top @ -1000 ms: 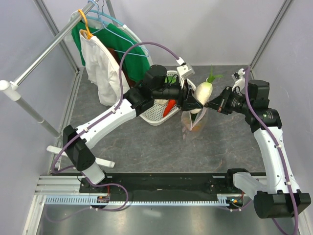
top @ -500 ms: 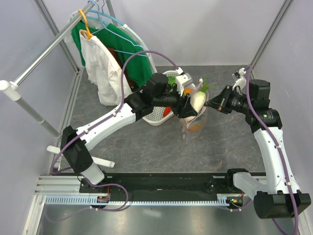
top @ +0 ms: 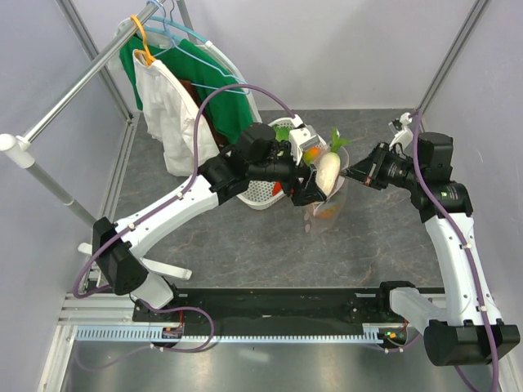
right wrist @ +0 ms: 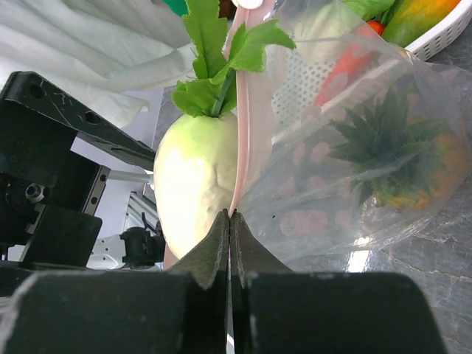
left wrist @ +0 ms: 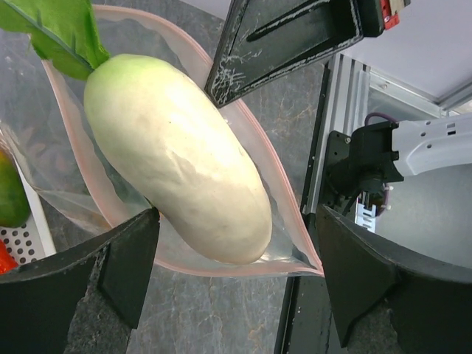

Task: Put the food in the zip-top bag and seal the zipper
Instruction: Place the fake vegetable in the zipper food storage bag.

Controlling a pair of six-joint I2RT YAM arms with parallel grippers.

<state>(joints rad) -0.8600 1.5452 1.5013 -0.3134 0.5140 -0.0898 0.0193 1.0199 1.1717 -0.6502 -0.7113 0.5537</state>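
Grey stone-patterned table (top: pixel 245 245) is carrying the scene, with the bag (right wrist: pixel 354 199) standing at its middle, mouth gaping upward and printed with pale pink dots. Inside the bag a toy pineapple (right wrist: pixel 398 169) is lying at the bottom, green crown pointing toward the mouth. A white radish (left wrist: pixel 177 155) is resting in the mouth, inside the loop of the zipper (right wrist: pixel 247 133), its rounded end going down into the bag and its green leaves sticking out above the rim. The right gripper (right wrist: pixel 228 221) is pinching the pink zipper edge with its jaws pressed together, holding that side of the mouth up. The left gripper (left wrist: pixel 236 221) is hovering over the radish with its jaws spread wide, one on each side; whether either finger is touching it I cannot tell. Just beside the bag, a white lattice basket (top: pixel 257 194) is holding a red piece (top: pixel 280 186), an orange-green fruit (top: pixel 311 153) and green leaves (top: pixel 284 131). Farther back on the left, a rail (top: pixel 82 77) is carrying hangers with a white garment (top: pixel 176 122) and a green one (top: pixel 221 86).
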